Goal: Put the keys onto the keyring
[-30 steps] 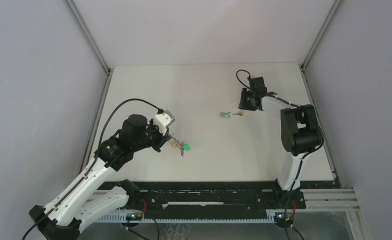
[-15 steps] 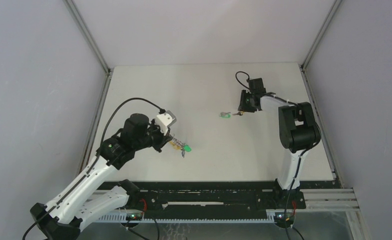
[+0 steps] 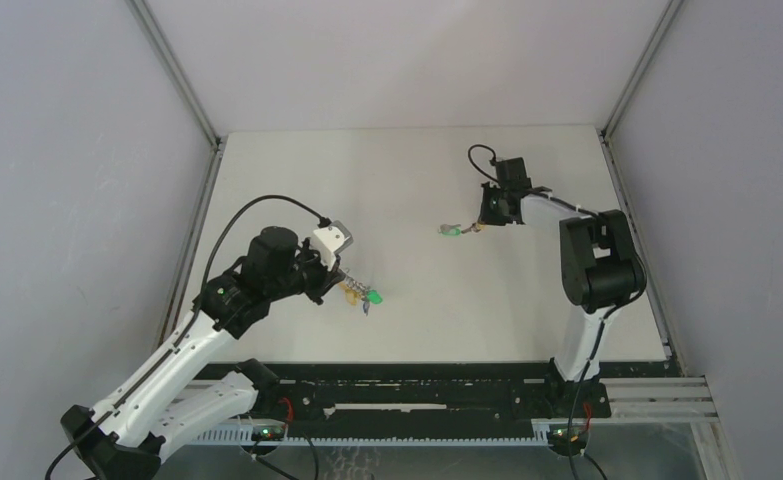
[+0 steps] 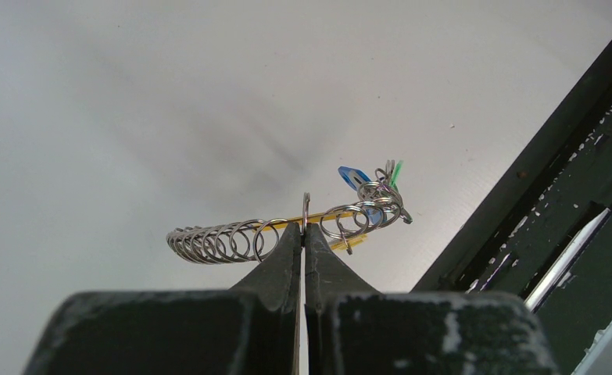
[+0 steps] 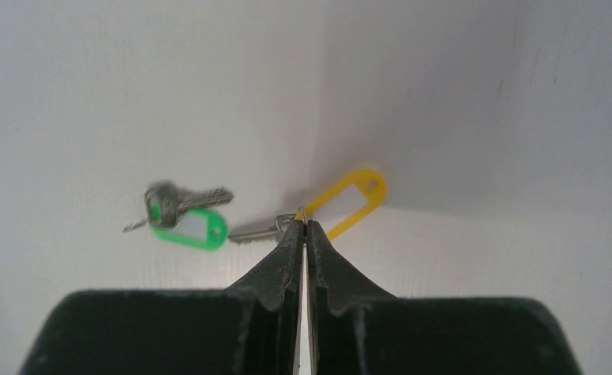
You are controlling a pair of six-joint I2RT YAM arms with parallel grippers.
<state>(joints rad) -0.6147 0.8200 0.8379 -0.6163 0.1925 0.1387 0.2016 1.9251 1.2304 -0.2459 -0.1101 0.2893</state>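
The jaws of the right gripper [image 5: 303, 228] are seen pressed together, with no gap left between them. At their tips a thin wire loop [image 5: 301, 211] is shown; whether it is pinched cannot be told. A yellow tag [image 5: 351, 198] with a white insert is laid just right of the tips, and a silver key [image 5: 253, 232] just left. Further left, a green tag [image 5: 193, 229] and a second key [image 5: 187, 200], slightly blurred, are found on the white counter [image 5: 91, 94].
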